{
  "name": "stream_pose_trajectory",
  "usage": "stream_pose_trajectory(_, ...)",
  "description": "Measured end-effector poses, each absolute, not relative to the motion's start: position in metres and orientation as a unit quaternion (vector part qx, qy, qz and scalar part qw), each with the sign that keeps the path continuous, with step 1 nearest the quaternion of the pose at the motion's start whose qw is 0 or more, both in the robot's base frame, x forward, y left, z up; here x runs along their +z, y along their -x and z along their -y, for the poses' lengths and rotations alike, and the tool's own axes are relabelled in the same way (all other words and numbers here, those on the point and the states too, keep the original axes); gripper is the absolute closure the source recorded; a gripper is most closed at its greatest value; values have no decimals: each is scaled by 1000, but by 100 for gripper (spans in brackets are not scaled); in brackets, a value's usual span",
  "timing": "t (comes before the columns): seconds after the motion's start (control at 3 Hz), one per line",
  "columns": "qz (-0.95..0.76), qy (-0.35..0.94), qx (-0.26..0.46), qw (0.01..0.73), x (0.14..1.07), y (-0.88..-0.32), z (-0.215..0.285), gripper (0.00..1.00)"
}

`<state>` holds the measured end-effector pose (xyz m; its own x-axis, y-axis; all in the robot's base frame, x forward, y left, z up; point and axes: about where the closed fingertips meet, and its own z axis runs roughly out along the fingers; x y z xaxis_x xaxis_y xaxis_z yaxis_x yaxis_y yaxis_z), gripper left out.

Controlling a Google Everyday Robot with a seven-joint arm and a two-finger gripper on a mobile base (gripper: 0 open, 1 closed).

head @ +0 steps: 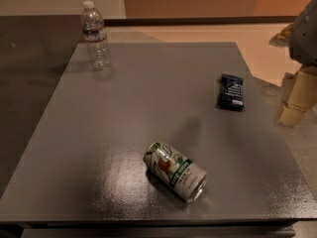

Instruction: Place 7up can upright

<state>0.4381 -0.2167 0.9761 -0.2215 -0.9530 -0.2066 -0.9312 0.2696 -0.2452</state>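
Starting at the far left corner of the grey table (74, 133), there's a clear plastic water bottle (94, 33) standing upright with a white cap. Moving right toward the middle, close to the near edge, is the 7up can (175, 171) – it's lying on its side, not upright, angled so the silver base faces the near right and the top points back to the left. Body is silver-white with a green label band wrapping it and a red spot in the artwork, and it casts a bit of shadow on the shiny tabletop. Further right and farther back, a flat dark blue snack packet (232, 91) lies well apart from the can. At the right edge the gripper (297, 100) hangs off past the table's side, beige and grey, well away from the can and holding nothing that shows – honestly can't tell how wide the claw is
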Motion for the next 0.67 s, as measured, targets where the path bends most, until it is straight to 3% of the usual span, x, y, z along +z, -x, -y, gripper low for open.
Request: stream_pose_trajectory(0.67,-781,602,-15,165,980,-436,189,0)
